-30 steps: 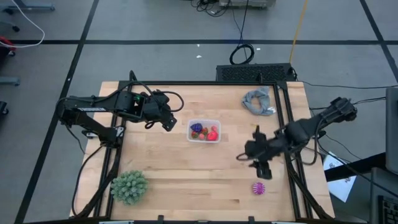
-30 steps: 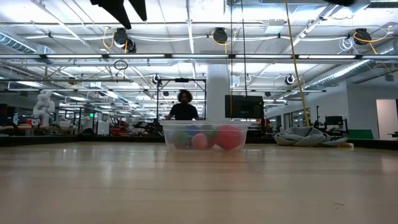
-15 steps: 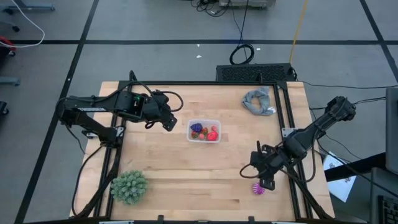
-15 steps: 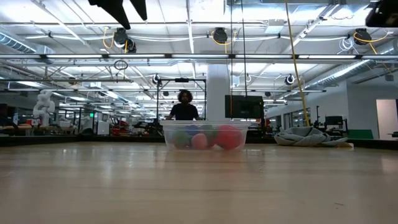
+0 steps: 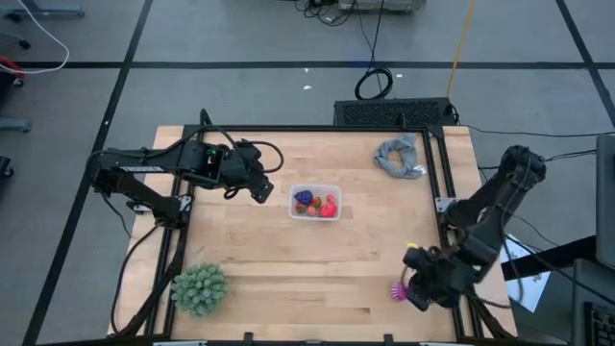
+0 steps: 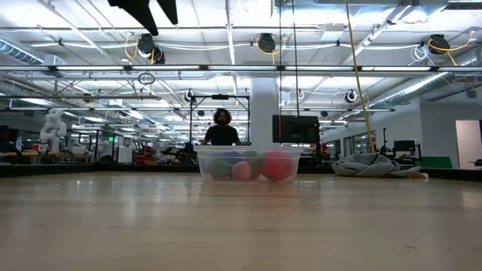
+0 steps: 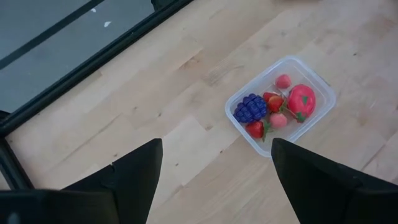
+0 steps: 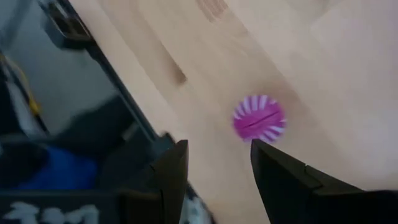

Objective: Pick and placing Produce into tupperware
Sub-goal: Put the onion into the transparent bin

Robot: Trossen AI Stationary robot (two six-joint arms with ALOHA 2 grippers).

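Right gripper [image 5: 415, 288] well above the table's near right corner, fingers [image 8: 283, 180] apart with a clear gap, holding nothing; the magenta ball [image 8: 259, 119] lies on the wood just ahead of the tips, not yet between them and not touched; in the high view the ball [image 5: 398, 290] sits just beside the gripper, near the table [image 5: 288, 279] edge. Left gripper [image 5: 259, 190] waits above the table just left of the tub, fingers [image 7: 134, 174] spread wide and empty; its camera looks down into the tub [image 7: 323, 93]. Tub [image 5: 316, 202] mid-table, upright, already holding a purple grape cluster [image 7: 250, 108], a large red fruit [image 7: 301, 101], and several small red and pink pieces [image 7: 272, 102]. Judgement: most of the job is done; the ball looks like the last piece out; left to do are the grasp, the carry across to the tub and the drop. Off-task: green ball [image 5: 200, 287] at the near left corner; grey cloth [image 5: 401, 157] at the far right; a person [image 6: 221, 129] in the room beyond the tub.
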